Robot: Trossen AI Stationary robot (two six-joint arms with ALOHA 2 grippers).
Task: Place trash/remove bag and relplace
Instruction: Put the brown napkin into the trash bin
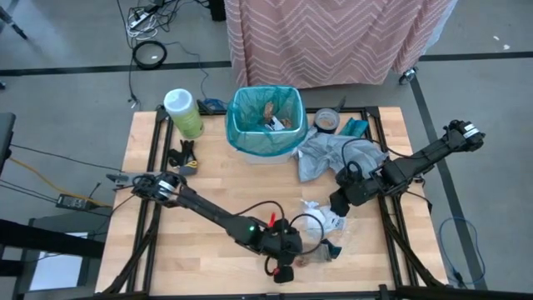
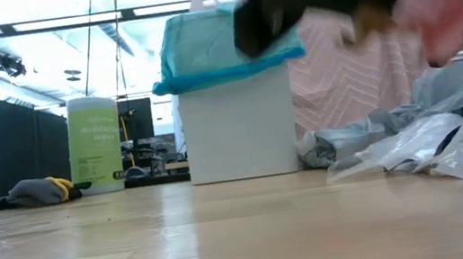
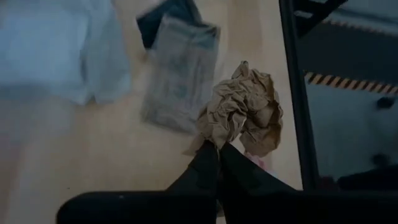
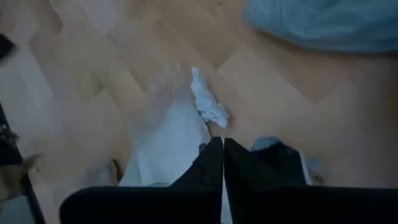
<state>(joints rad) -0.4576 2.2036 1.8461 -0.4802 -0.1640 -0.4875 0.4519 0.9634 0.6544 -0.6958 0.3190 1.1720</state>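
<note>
Bench (image 1: pixel 208 187): pale wood planking on a dark frame, grey floor around it. Left gripper (image 3: pixel 217 148), at the near edge: fingers pressed together, pinching a crumpled brown paper wad (image 3: pixel 242 112). Right gripper (image 4: pixel 222 144): fingers pressed together, hung over white wrappers (image 4: pixel 208 104) just ahead of it; whether anything is pinched cannot be told. Beyond both: white bin (image 1: pixel 265 148) lined with the teal bag (image 1: pixel 250 125), grey plastic bag (image 1: pixel 321 154) beside it. Green wipes canister (image 1: pixel 183 112) at the far corner. Pink chevron cloth (image 1: pixel 333 37) behind.
</note>
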